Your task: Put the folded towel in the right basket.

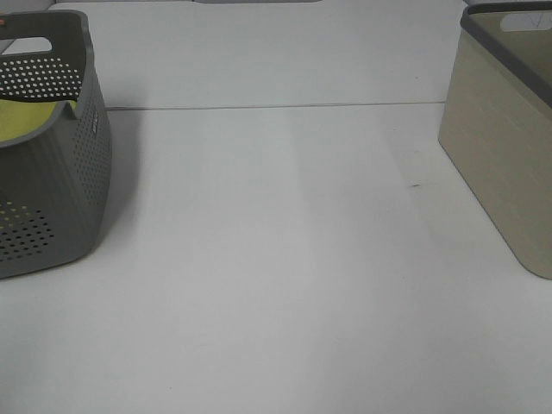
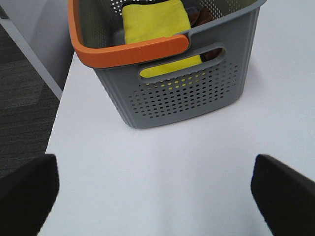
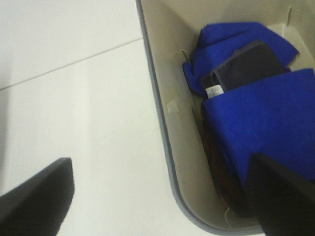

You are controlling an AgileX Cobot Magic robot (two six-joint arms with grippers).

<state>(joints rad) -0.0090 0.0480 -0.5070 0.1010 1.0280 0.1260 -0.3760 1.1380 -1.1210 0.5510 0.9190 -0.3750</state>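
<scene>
The white desk (image 1: pixel 276 285) is filling the foreground of the high view, with neither arm showing there. At its left edge a grey perforated basket (image 1: pixel 52 172) is sitting, cut off by the frame, with a yellow towel (image 2: pixel 155 22) lying folded inside it under an orange handle (image 2: pixel 128 49). The beige right basket (image 1: pixel 504 147) is also cropped. Inside it, blue towels (image 3: pixel 266 123) and a dark folded cloth (image 3: pixel 248 64) are lying bunched together. Both the left gripper (image 2: pixel 157 191) and right gripper (image 3: pixel 157 196) are holding their jaws wide and empty, with only the dark fingertips showing.
</scene>
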